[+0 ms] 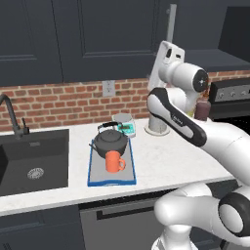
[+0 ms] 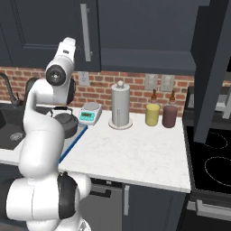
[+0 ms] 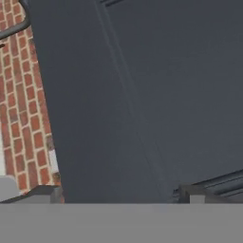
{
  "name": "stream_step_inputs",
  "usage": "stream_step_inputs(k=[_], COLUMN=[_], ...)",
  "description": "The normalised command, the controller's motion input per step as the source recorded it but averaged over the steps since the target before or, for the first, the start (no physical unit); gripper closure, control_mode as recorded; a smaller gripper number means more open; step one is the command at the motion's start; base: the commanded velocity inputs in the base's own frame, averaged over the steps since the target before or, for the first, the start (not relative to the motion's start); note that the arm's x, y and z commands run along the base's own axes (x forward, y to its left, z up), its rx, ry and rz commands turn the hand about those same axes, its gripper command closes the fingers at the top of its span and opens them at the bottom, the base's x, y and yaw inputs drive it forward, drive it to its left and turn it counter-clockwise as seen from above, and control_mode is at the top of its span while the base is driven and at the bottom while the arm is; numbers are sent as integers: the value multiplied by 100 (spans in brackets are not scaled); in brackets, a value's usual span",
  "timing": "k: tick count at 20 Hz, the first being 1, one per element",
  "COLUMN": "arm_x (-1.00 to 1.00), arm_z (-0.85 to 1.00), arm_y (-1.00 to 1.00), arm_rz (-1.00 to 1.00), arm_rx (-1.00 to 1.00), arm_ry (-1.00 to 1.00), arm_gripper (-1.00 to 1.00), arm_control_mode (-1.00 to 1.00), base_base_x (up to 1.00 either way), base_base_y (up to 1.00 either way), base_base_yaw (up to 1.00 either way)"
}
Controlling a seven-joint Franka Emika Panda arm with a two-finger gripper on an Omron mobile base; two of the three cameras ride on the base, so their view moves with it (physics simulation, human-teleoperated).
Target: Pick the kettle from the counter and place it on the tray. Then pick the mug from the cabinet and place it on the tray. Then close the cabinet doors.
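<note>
The dark round kettle (image 1: 111,141) and the orange mug (image 1: 114,161) both stand on the blue-rimmed grey tray (image 1: 128,172), the mug in front of the kettle, on the white counter (image 1: 166,156). My hand (image 1: 169,54) is raised high, close to the left cabinet door (image 1: 105,39) near its bar handle (image 1: 171,19). In the hand view my gripper (image 3: 118,194) is open and holds nothing, its fingertips (image 3: 45,193) wide apart in front of the dark door panel (image 3: 142,95). The right cabinet door (image 2: 210,76) stands swung open over the stove side. The arm partly hides the kettle (image 2: 66,122).
A black sink (image 1: 34,161) with a faucet lies left of the tray. Behind the tray sits a small scale (image 2: 90,113). A silver paper-towel cylinder (image 2: 120,106), a yellow jar (image 2: 152,114) and a dark red jar (image 2: 170,116) stand along the brick wall. A stove (image 2: 212,167) is at the right.
</note>
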Motion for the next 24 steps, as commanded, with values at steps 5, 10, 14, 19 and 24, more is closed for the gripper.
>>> stream_step_inputs(k=[5,10,14,19,24], arm_x=[-43,-38,-33,-27,-25], arm_z=[16,11,3,3,10], arm_y=[0,-1,0,-6,-8], arm_rz=[0,0,0,0,0], arm_rx=[-12,-5,-6,-4,-5], arm_ry=[0,0,0,0,0], arm_gripper=[-100,-100,-100,-100,-100], arm_control_mode=[-100,-100,-100,-100,-100], base_base_x=[0,0,0,0,0], base_base_y=[0,0,0,0,0], base_base_yaw=[0,0,0,0,0])
